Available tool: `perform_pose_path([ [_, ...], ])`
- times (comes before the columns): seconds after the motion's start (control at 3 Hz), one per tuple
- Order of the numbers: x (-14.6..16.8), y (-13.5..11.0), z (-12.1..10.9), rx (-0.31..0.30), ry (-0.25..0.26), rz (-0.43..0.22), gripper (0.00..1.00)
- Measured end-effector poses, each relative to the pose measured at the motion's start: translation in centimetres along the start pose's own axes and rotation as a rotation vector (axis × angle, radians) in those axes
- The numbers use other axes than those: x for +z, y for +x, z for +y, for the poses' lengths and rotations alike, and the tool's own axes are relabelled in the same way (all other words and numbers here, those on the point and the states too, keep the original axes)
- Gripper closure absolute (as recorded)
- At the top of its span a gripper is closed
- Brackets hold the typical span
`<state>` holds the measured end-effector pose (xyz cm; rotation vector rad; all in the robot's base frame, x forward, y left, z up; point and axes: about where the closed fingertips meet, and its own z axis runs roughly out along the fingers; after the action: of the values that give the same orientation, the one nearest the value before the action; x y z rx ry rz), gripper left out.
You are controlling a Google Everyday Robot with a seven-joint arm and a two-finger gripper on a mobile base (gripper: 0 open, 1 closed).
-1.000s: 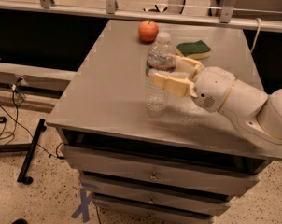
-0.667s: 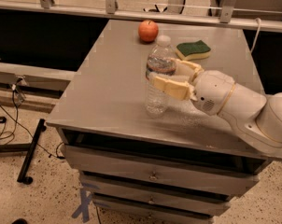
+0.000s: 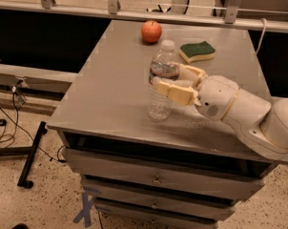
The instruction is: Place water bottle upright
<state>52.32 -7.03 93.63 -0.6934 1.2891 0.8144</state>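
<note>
Camera view looks down on a grey counter (image 3: 110, 94) that fills the middle of the frame, with a stack of drawers (image 3: 156, 178) under its front edge. Speckled floor (image 3: 44, 199) shows along the bottom and lower left. A pale rail (image 3: 134, 14) runs across the top of the frame behind the counter.

A white arm (image 3: 249, 116) comes in from the lower right edge and reaches left over the counter's right half. At its end sits the tool (image 3: 168, 76), just right of the frame's centre, its two cream fingers (image 3: 175, 92) opening around the bottle (image 3: 159, 106). One finger lies across the near side of the bottle at about the height of the label (image 3: 163, 70), and the other shows behind it on the far side.

The bottle stands upright near the middle of the frame, on the front half of the counter. Its base rests on the surface and its white cap (image 3: 168, 45) points up. The clear ribbed body shows below the front finger.

A green and yellow sponge (image 3: 197, 51) lies flat on the counter, up and to the right of the bottle and near it, apart from the tool. A red apple (image 3: 151, 31) sits toward the counter's far edge, above the bottle in the frame and well apart from it, left of the sponge.

Black cables (image 3: 5, 128) trail over the floor at the left edge, beside a black bar (image 3: 32, 154) that slants down to the floor. A blue tape cross (image 3: 84, 209) is stuck to the floor at the lower left of the drawers.
</note>
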Motion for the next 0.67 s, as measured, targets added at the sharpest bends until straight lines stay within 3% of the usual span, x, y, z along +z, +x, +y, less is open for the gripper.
perform_pose_path([
  [0.67, -0.21, 0.27, 0.08, 0.008, -0.001, -0.004, 0.16],
])
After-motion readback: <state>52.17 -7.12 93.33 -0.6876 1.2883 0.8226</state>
